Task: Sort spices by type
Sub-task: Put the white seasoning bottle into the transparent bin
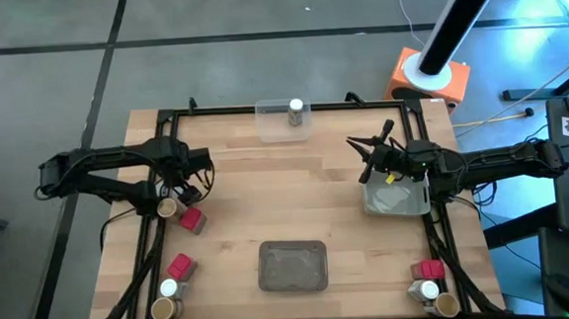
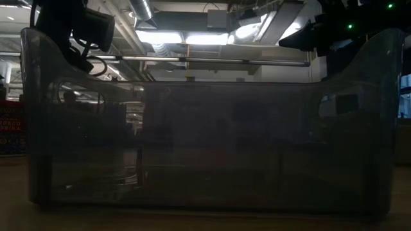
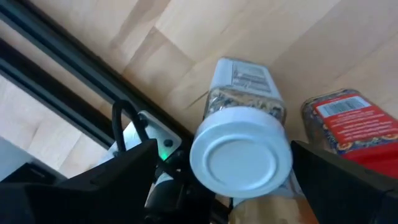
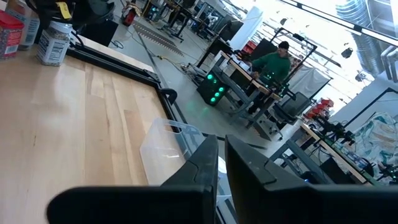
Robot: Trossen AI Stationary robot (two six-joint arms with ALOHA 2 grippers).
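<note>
My left gripper [image 3: 224, 186] is open near the table's left edge, pointing down, one finger on each side of the cap of a white-capped jar [image 3: 241, 155]. A red pack [image 3: 351, 121] [image 1: 191, 221] stands beside that jar, and a tan-topped jar [image 1: 167, 207] is close by. My right gripper [image 4: 221, 149] [image 1: 373, 152] is shut and empty, above the far left corner of a grey tray [image 1: 398, 200]. Another white-capped jar [image 1: 295, 107] stands in the clear tray [image 1: 283, 130]. My left gripper comes at the white-capped jar from above, with its fingers [image 3: 336, 180] level with the white cap [image 3: 273, 180]. A gap shows on one side of the cap. Whether the other finger touches the cap, I cannot tell.
Three spices stand at the near left corner [image 1: 170, 287] and three at the near right corner [image 1: 429, 287]. A second grey tray [image 1: 293, 266] lies at the near middle. A tray wall [image 2: 205, 147] fills the low view. Black frame rails [image 1: 163, 117] border the table. A person [image 4: 273, 62] is far behind.
</note>
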